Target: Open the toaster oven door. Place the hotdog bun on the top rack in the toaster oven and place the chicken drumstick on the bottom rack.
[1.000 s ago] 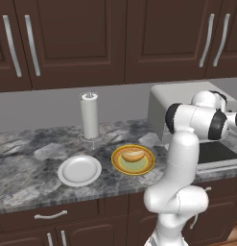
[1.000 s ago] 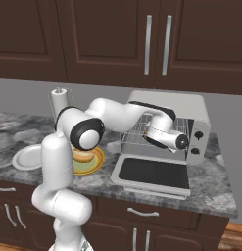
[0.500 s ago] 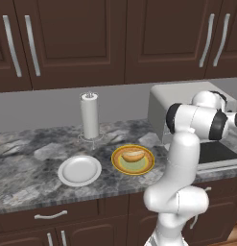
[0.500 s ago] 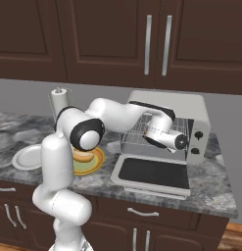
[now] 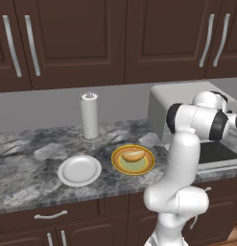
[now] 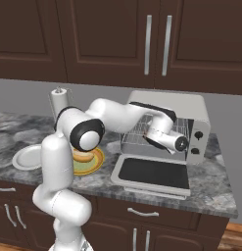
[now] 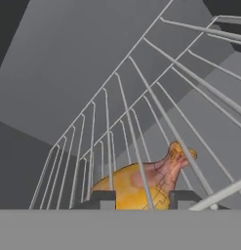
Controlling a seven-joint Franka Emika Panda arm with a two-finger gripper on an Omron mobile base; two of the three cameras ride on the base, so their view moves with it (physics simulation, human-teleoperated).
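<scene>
1. From the left base view I see my arm rising in front of the toaster oven (image 5: pixel 187 103), with the hand hidden behind the arm's own upper joints, so the jaws cannot be read here. The hotdog bun (image 5: pixel 133 155) lies on a yellow plate (image 5: pixel 121 165), well off to the side of where the hand reaches. A white plate (image 5: pixel 79 170) and a paper towel roll (image 5: pixel 89 116) stand further that way on the counter (image 5: pixel 24 168).

2. From the right base view the toaster oven door (image 6: pixel 152 174) lies folded down flat, below the hand. The gripper (image 6: pixel 142 135) reaches into the oven mouth at rack height, its tips buried among the wires, so I cannot tell their state from here.

3. In the hand view the two dark finger tips (image 7: pixel 103 198) rise at the bottom, and the chicken drumstick (image 7: pixel 141 183) sits right between and just ahead of them, its plump end nearest the jaws and its bone end pointing away. Rack wires (image 7: pixel 136 141) cross in front of it. The tips flank the meat, but I cannot tell whether they press on it or stand slightly clear. Which rack it lies on I cannot tell.
</scene>
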